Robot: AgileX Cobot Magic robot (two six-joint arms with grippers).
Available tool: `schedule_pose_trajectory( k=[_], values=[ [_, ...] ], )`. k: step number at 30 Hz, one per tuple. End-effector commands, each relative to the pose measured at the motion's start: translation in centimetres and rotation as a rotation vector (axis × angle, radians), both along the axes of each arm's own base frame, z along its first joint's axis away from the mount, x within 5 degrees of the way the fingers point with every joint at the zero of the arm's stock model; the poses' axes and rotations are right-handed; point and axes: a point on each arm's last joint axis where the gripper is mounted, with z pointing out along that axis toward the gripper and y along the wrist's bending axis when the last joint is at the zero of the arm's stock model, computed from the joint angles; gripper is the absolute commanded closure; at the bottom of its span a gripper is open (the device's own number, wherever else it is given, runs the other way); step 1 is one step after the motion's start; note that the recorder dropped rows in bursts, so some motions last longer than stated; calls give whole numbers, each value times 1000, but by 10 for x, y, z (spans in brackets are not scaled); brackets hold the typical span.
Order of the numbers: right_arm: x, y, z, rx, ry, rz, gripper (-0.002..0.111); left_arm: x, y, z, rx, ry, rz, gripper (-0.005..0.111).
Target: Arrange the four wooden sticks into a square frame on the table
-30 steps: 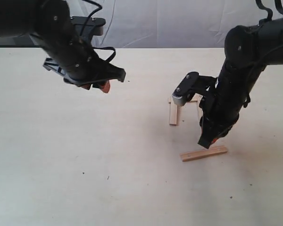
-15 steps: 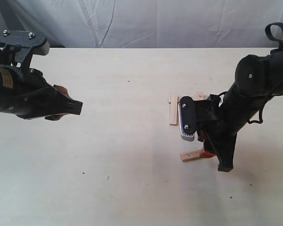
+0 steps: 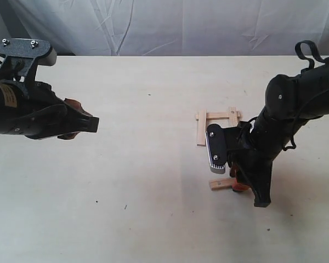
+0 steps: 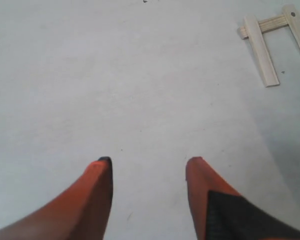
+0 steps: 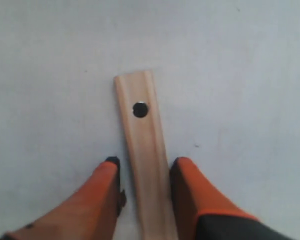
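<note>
Three wooden sticks form a part of the square frame [image 3: 218, 116], left open on its near side; they also show far off in the left wrist view [image 4: 262, 50]. The fourth stick [image 3: 218, 184] lies flat on the table [image 3: 153, 181] nearer the front, with a dark dot near its end [image 5: 140, 109]. My right gripper [image 5: 142, 162] is down over this stick [image 5: 145, 145], its orange fingers on either side of it. One finger touches the wood and a thin gap remains at the other. My left gripper [image 4: 147, 160] hovers open and empty at the left [image 3: 79, 123].
A pale cloth backdrop [image 3: 181, 27] hangs behind the table's far edge. A few tiny dark specks [image 3: 125, 207] mark the surface. The right arm's body [image 3: 274, 131] leans over the area just right of the sticks.
The left arm has pulled back to the far left. The right gripper has dropped onto the loose stick and now straddles it; the stick has hardly shifted.
</note>
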Motion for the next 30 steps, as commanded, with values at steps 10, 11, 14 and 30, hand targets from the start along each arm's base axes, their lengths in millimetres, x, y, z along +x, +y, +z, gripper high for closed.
schedule_pose_trajectory(
  k=[10, 11, 14, 30],
  values=[
    [33, 14, 44, 65, -148, 15, 109, 3, -2, 7, -38, -74, 4, 61],
    [39, 16, 49, 62, -173, 29, 109, 3, -2, 7, -38, -74, 4, 61],
    [54, 18, 53, 25, -221, 48, 109, 3, -2, 7, -38, -75, 4, 61],
    [82, 26, 6, -26, -200, 22, 109, 5, -3, 10, -73, -112, 15, 61]
  ],
)
